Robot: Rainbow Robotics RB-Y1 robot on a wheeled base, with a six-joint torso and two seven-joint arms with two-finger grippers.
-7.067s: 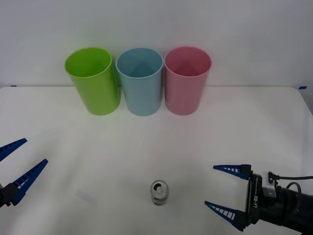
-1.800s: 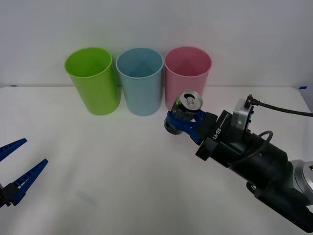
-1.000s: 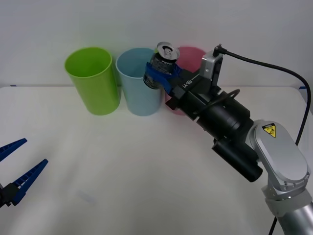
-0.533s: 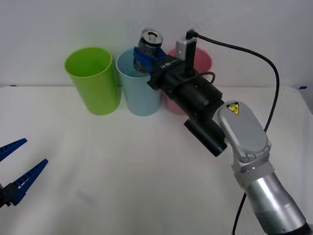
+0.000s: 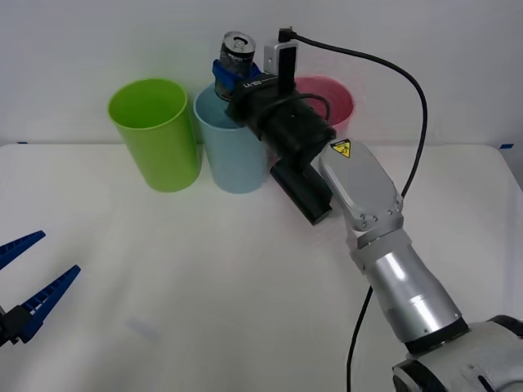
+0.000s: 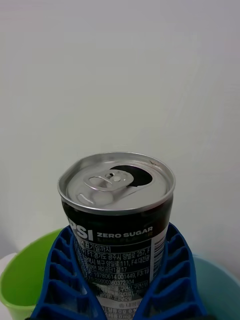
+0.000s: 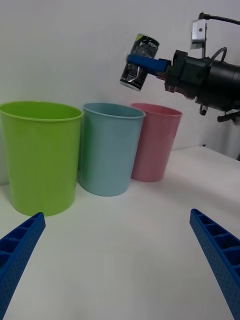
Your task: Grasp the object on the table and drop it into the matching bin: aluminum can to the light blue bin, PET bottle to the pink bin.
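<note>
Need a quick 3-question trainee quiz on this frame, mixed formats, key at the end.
1. True or false: the right claw is shut on the aluminum can.
2. Multiple choice: in the front view, the can is held above the rim of which bin? A) the lime green bin B) the light blue bin C) the pink bin
3. Fill in: the left claw waits well above the table with its fingers ____.

Key
1. True; in the right wrist view the blue fingers clamp the can's printed side.
2. B.
3. Open.
</note>
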